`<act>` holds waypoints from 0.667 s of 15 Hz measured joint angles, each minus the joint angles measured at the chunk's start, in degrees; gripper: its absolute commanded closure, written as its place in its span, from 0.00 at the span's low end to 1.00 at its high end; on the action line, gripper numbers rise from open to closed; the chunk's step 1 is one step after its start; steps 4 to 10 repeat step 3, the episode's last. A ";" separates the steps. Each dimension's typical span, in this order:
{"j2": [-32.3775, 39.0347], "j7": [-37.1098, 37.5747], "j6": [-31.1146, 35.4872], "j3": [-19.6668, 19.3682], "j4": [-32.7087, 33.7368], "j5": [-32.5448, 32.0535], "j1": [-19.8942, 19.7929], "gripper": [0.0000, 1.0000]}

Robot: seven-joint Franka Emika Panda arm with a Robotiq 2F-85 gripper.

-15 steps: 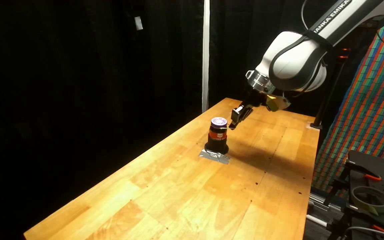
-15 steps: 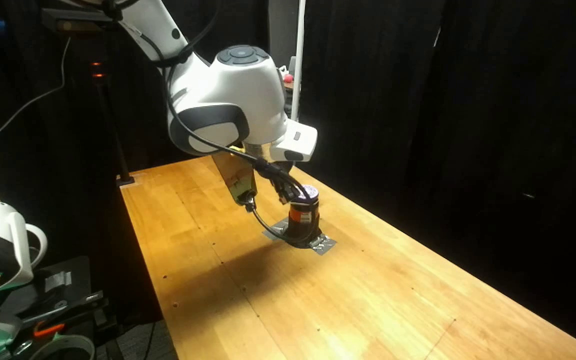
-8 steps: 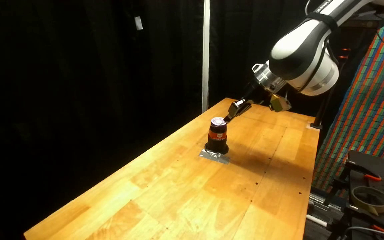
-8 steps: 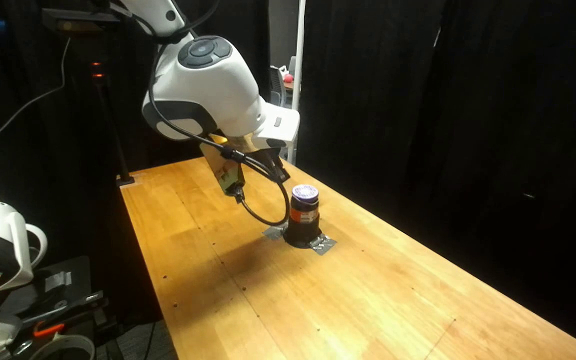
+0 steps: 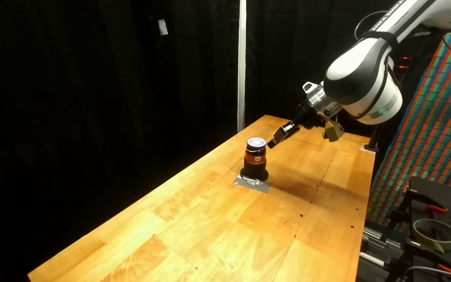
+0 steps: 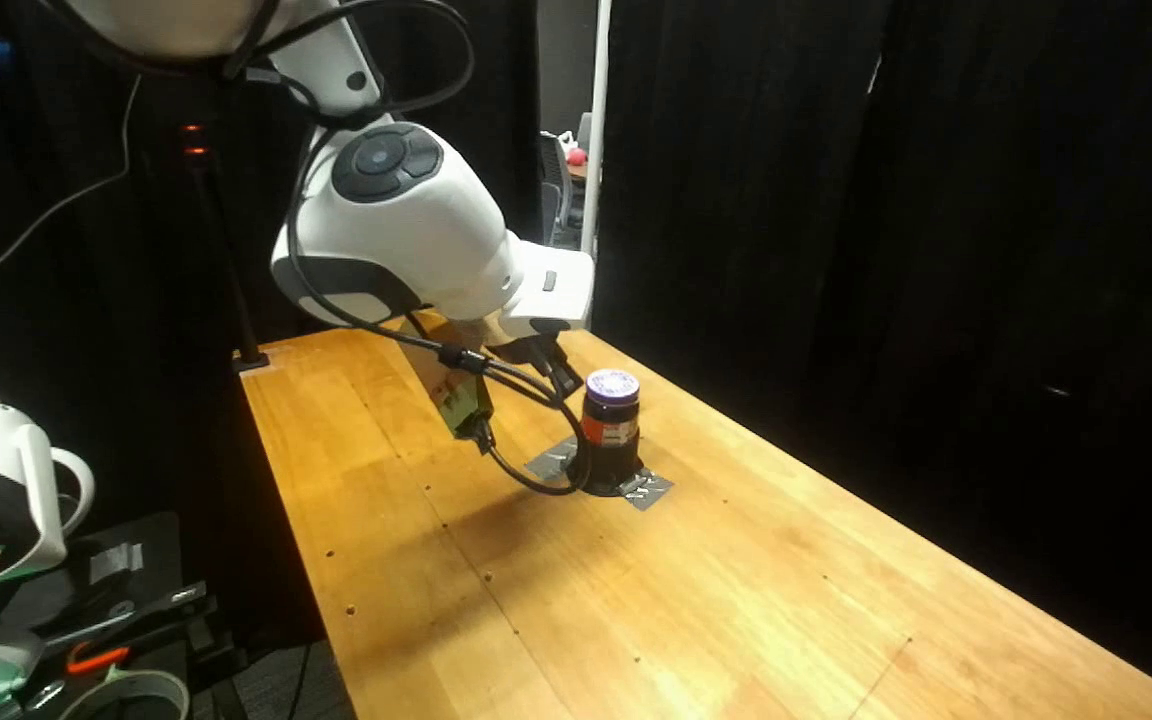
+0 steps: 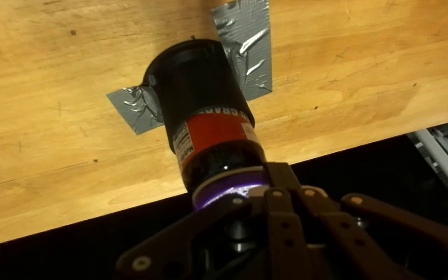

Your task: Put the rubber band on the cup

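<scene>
The cup (image 5: 255, 159) is a dark jar with an orange-red label and a purple-and-white lid. It stands upright in both exterior views (image 6: 610, 432) and shows large in the wrist view (image 7: 220, 134). The rubber band (image 7: 228, 174) is a thin pale ring around the jar just below the purple lid. It also shows in an exterior view (image 5: 254, 150). My gripper (image 5: 272, 143) is shut and tilted beside the lid, with a small gap. In the wrist view its fingertips (image 7: 282, 175) are together and cover the lid's right edge, hiding part of the band.
The cup sits in a black base held by grey tape (image 7: 253, 50) on the wooden table (image 5: 225, 231). A cable loop (image 6: 556, 490) from the wrist hangs close to the cup. A black side cart with a tape roll (image 5: 435, 234) stands beyond the table edge.
My gripper has risen over the lid's edge, then drawn back and slightly down beside it. The band, earlier pulled toward the fingertips, now lies around the cup below the lid.
</scene>
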 measured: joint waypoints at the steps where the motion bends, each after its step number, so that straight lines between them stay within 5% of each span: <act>1: 1.27 0.01 0.39 0.67 -0.71 -0.74 -1.28 0.95; 3: 2.75 0.00 0.38 1.40 -1.42 -1.25 -3.01 0.81; 10: 2.75 0.00 0.38 1.40 -1.42 -1.25 -3.01 0.81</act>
